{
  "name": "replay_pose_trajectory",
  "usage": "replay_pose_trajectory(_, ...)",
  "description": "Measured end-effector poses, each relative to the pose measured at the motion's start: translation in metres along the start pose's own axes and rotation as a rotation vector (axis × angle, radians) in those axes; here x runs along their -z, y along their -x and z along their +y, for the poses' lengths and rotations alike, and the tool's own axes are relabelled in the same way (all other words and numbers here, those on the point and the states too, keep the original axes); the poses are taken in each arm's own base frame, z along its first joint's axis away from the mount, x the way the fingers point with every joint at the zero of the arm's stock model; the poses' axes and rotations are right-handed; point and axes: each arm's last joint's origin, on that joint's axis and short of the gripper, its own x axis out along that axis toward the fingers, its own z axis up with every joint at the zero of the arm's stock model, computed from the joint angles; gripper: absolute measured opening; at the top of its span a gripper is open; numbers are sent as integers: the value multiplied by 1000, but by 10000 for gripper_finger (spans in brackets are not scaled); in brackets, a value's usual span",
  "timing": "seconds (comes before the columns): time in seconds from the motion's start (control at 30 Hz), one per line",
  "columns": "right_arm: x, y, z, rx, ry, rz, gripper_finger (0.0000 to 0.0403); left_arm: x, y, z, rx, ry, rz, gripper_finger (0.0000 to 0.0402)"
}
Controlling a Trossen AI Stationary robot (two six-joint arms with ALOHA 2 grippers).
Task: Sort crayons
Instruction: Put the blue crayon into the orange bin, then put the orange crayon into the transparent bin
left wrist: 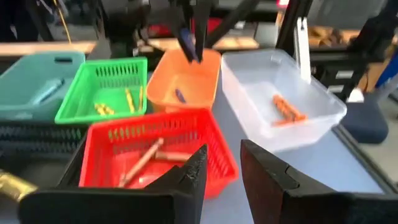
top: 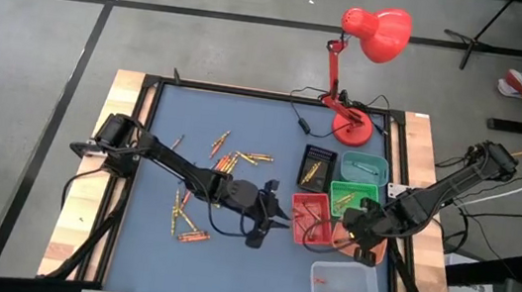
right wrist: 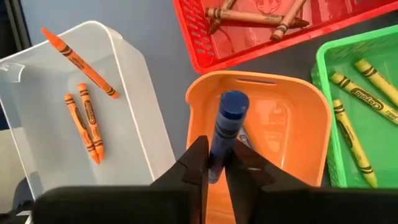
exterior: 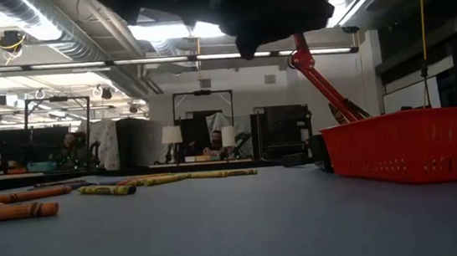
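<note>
High view: the left gripper (top: pixel 284 221) is placed at the red tray (top: pixel 310 218), its fingers spread with nothing seen between them, while the right gripper (top: pixel 361 240) is held over the orange tray (top: pixel 374 250). Loose crayons (top: pixel 238 157) are scattered on the blue mat (top: pixel 149 242) left of the trays, with another cluster near the mat's front left. From the right wrist view, a blue crayon (right wrist: pixel 225 134) is pinched upright between the right gripper's fingers (right wrist: pixel 198 163), directly above the orange tray, where another blue crayon is partly hidden behind it. Three orange crayons (right wrist: pixel 83 118) are seen in the clear tray (right wrist: pixel 134 106), yellow ones (right wrist: pixel 351 127) in the green tray (right wrist: pixel 324 68), and brownish ones (right wrist: pixel 255 15) in the red tray. From the left wrist view, the teal tray (left wrist: pixel 28 78) is shown beside the green one. A red lamp (top: pixel 369 40) is stood at the mat's far edge.
</note>
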Motion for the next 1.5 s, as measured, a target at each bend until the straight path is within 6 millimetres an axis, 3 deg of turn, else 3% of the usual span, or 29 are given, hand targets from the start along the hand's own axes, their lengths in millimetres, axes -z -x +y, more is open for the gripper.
replay_pose_trajectory(0.2,0,0,0,2,0,1,55,-7,20,2,-13,-7,134,79)
replay_pose_trajectory(0.5,0,-1,0,9,0,8,55,-5,53,-17,32,38,369,79)
replay_pose_trajectory(0.83,-4,0,1,40,-1,-86,56,29,80,-58,63,231,768,79)
replay_pose_trajectory(1.03,-14,1,8,7,-10,-237,56,43,93,-81,-8,239,847,79)
replay_pose_trajectory(1.23,-24,5,18,-84,-13,-358,56,60,100,-90,-66,265,874,79)
replay_pose_trajectory(1.5,-33,10,27,-184,-24,-462,56,87,108,-86,-122,306,946,79)
